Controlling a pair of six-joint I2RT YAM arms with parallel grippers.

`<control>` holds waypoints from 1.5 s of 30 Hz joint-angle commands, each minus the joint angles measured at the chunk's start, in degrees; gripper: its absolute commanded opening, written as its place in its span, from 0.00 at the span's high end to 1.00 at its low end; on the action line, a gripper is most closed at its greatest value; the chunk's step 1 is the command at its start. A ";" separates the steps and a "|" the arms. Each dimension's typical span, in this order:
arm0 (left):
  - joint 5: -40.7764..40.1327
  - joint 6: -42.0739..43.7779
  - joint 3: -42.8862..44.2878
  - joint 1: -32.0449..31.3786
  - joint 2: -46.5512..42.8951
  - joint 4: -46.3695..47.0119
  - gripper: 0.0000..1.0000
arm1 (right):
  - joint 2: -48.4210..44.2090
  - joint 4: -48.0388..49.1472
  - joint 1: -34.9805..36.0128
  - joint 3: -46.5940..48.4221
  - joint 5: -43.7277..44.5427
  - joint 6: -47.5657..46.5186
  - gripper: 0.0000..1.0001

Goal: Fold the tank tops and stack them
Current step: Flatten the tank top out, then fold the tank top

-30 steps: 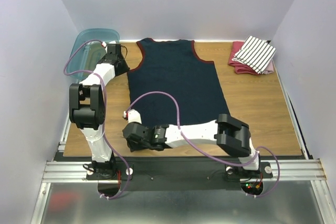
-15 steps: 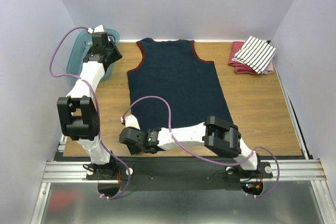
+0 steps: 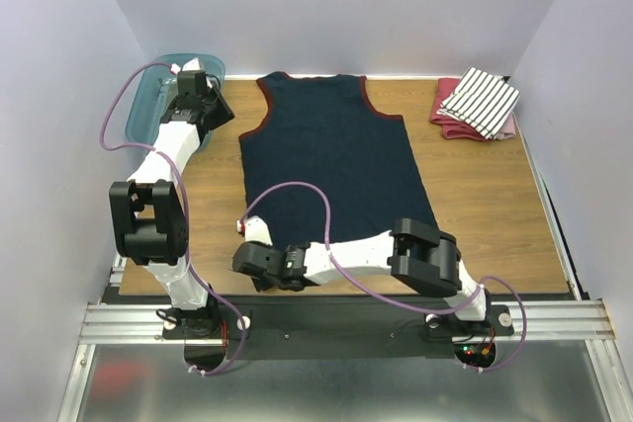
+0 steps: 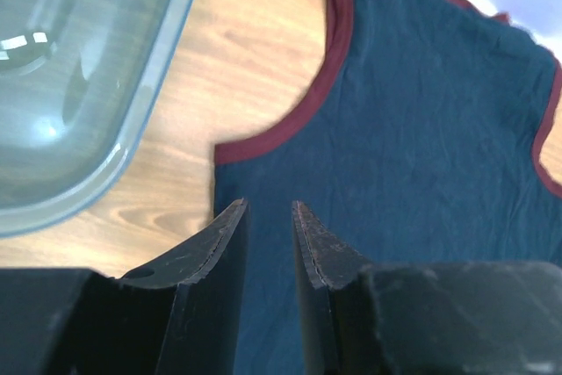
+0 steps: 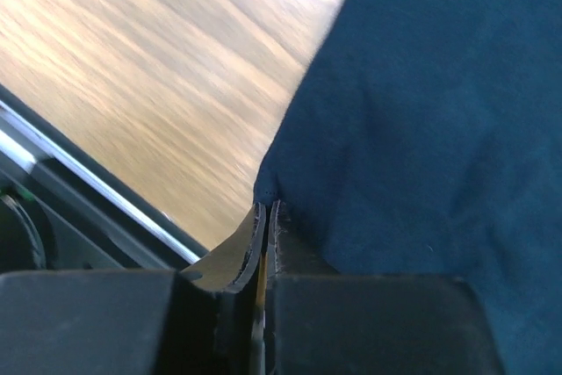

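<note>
The navy tank top (image 3: 331, 160) with red trim lies flat, face down, in the middle of the table. The white striped tank top (image 3: 481, 99) lies folded at the back right on a pink cloth. My left gripper (image 3: 222, 115) hovers by the navy top's left armhole; in the left wrist view (image 4: 267, 206) it is slightly open and empty above the armhole corner (image 4: 263, 142). My right gripper (image 3: 248, 249) is at the navy top's near left corner; in the right wrist view (image 5: 268, 206) it is shut on that corner (image 5: 290, 173).
The teal plastic bin (image 3: 150, 96) stands at the back left, just left of my left gripper; it also shows in the left wrist view (image 4: 70, 85). The table's near edge and metal rail (image 3: 346, 318) run just on the near side of my right gripper.
My left arm rose and swung back toward the bin, then came slightly toward the navy top. My right gripper shifted a little toward the near edge at the top's corner.
</note>
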 commanded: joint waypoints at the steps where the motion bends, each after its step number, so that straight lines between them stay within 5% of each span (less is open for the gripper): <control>1: 0.63 -2.15 -3.86 -0.15 -3.88 2.22 0.63 | -4.36 -3.20 0.94 -6.95 -0.97 0.96 1.00; 10: -1.22 -5.59 -12.04 -1.38 -0.21 5.47 0.64 | -13.60 3.30 0.85 -17.06 -6.78 2.01 1.00; 38: -15.19 -6.29 -6.33 -6.04 14.31 5.39 0.63 | -17.91 3.74 0.85 -17.94 -8.19 2.54 1.00; 42: -16.51 -6.29 -5.89 -6.13 14.83 5.21 0.69 | -18.61 3.74 0.94 -18.03 -8.89 2.54 1.00; 45: -18.35 -6.03 -5.36 -6.13 14.31 4.77 0.85 | -19.32 3.83 0.94 -18.12 -9.16 2.54 1.00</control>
